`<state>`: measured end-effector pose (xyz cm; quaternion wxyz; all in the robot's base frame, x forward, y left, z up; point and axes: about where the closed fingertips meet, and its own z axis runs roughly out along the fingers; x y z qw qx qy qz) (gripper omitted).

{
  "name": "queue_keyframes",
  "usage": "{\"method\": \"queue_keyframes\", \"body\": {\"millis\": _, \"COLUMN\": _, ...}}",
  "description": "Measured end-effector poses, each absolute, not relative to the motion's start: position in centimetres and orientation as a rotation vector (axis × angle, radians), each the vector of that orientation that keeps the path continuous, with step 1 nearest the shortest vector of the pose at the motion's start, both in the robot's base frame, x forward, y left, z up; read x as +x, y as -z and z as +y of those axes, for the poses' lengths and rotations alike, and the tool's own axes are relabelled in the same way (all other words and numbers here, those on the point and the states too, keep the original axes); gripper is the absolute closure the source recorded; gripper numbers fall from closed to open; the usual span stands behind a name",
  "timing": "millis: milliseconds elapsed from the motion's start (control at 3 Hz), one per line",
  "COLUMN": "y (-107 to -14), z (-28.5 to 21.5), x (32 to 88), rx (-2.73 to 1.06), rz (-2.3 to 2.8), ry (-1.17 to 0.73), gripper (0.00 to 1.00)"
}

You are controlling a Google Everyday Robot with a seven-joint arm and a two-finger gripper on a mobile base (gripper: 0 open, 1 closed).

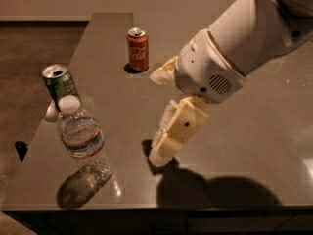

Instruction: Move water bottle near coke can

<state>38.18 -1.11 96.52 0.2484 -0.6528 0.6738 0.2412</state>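
The water bottle (81,137), clear ribbed plastic with a white cap and a reddish band, stands near the table's front left corner. The coke can (138,49), red with a silver top, stands upright further back near the middle. My gripper (155,117) hangs low over the table, to the right of the bottle and in front of the coke can. It is open and empty, with one cream finger (175,131) pointing down towards the table surface and the other (162,72) pointing left towards the can.
A green can (59,82) with a silver top stands just behind the bottle, with a small white object (50,112) beside it at the left edge. The dark table (254,146) drops off to brown floor on the left.
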Motion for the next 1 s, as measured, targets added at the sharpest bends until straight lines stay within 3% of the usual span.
{"method": "queue_keyframes", "body": {"millis": 1000, "y": -95.6, "z": 6.3, "x": 37.1, "rx": -1.737, "rz": 1.735, "ry": -0.823, "gripper": 0.00}}
